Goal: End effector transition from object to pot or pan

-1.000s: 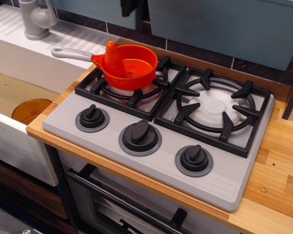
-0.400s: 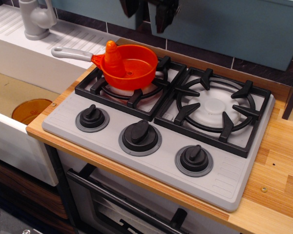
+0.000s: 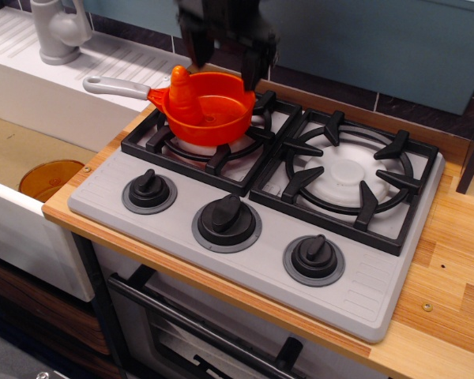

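Observation:
The small orange saucepan [image 3: 209, 106] with a light-grey handle [image 3: 114, 85] sits on the left burner of the toy stove [image 3: 245, 253]. An orange carrot-shaped toy [image 3: 180, 95] stands upright inside it at its left side. My black gripper [image 3: 223, 57] hangs just above the pan's far rim, blurred by motion. Its two fingers [image 3: 251, 67] point down and stand well apart, with nothing between them.
The right burner [image 3: 349, 172] is bare. Three black knobs [image 3: 225, 218] line the stove's front. A white sink [image 3: 16, 150] lies at the left with a grey faucet [image 3: 59, 28] and an amber round dish [image 3: 49, 178] in the basin. A blue-grey backsplash stands behind.
The gripper has come down from the top edge of the view to just above the pan's far rim. The pan and the carrot toy have not moved.

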Tool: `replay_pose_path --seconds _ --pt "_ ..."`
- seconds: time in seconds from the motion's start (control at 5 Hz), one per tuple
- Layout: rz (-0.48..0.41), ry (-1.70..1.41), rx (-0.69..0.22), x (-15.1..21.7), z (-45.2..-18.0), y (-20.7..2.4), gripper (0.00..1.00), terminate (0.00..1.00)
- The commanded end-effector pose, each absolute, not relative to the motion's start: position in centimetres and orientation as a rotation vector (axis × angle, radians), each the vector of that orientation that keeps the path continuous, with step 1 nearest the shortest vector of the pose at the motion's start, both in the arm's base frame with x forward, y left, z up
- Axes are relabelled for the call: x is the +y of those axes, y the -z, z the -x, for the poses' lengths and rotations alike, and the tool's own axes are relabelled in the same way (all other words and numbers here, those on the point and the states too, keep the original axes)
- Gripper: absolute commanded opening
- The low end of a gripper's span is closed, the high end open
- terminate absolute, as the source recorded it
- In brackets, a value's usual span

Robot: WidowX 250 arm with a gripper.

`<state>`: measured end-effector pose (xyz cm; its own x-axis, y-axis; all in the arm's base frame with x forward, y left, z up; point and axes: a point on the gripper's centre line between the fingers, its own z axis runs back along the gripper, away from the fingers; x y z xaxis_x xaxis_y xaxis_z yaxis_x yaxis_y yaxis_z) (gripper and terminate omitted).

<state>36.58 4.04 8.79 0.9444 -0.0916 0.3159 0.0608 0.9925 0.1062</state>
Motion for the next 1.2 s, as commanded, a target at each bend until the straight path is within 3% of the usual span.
replay_pose_path --seconds 0.0,0.4,1.0 --pt "-0.098 0.066 -0.427 3.0 -37.8 -9.9 1.0 0.0" --pt "-0.098 0.058 -0.466 1.8 -37.5 -8.2 1.0 0.0" --pt "-0.101 0.06 -0.456 1.9 -35.8 -6.5 1.0 0.0"
